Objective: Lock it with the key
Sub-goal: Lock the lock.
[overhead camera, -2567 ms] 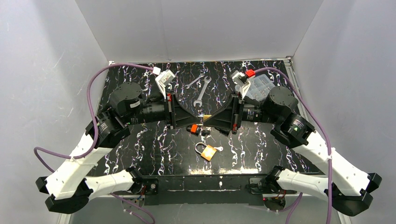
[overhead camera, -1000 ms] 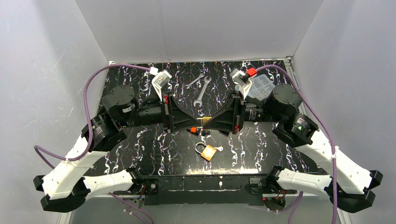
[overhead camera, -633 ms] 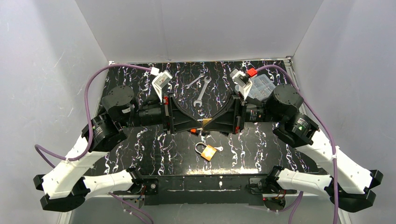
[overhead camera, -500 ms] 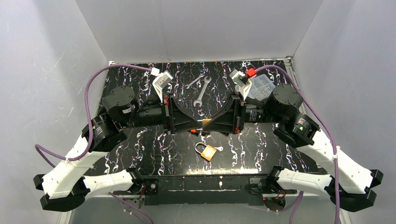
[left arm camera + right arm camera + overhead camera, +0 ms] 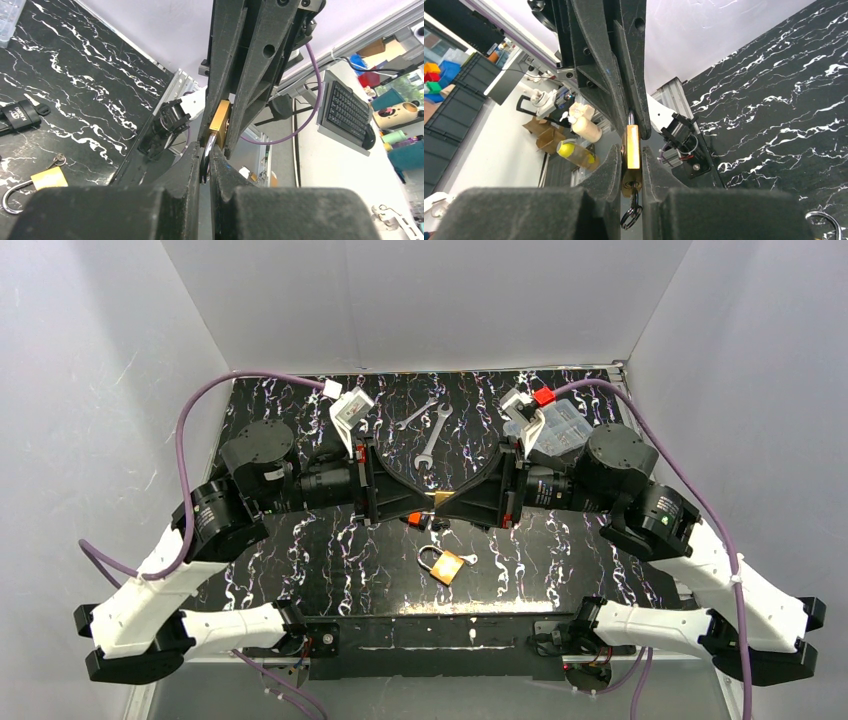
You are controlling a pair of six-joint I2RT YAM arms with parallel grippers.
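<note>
A brass padlock (image 5: 437, 499) hangs in the air between my two grippers above the middle of the table. My right gripper (image 5: 448, 502) is shut on its brass body (image 5: 632, 145). A key sits in the keyhole, and its ring (image 5: 630, 215) hangs below, between my fingers. My left gripper (image 5: 424, 502) is shut on the silver shackle (image 5: 209, 148). The brass body (image 5: 220, 119) shows beyond it, between the right gripper's fingers. The two grippers point at each other, tip to tip.
A second brass padlock (image 5: 446, 565) with an open shackle and a key lies on the black marble table (image 5: 330, 560); it also shows in the left wrist view (image 5: 44, 178). An orange-and-black tag (image 5: 414, 517) lies under the grippers. Two wrenches (image 5: 432, 432) and a clear box (image 5: 562, 426) lie at the back.
The grippers stay joined on the padlock at the same spot. Both arms' elbows have shifted outward, the right one most, and the wrists have turned slightly.
</note>
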